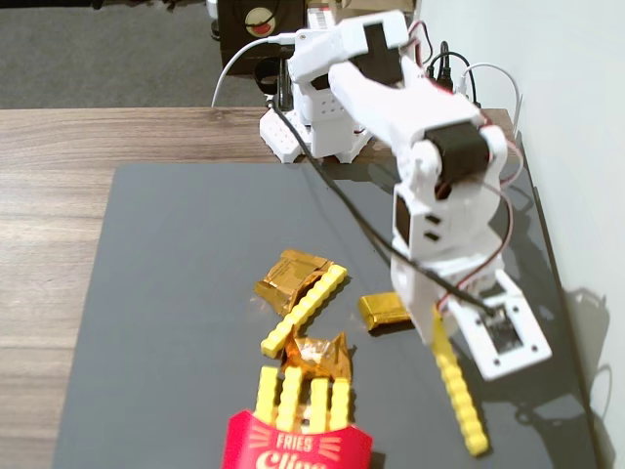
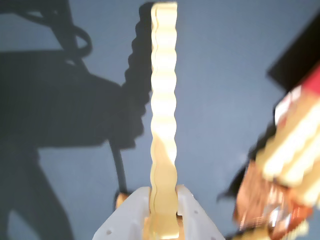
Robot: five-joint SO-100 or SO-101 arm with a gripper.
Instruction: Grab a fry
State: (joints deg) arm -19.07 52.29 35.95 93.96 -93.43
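yellow ridged fry, long, thin, clamped between white jaws

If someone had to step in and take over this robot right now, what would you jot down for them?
Gripper: shut on the fry, pinching one end; the rest sticks out past the fingers over the grey mat.
Second long fry: lies loose mid-mat, between the gold foil wrappers.
Red carton: at the near edge, short fries inside.
Done: a fry is grabbed.
Left: nothing obvious; just keep the hold.
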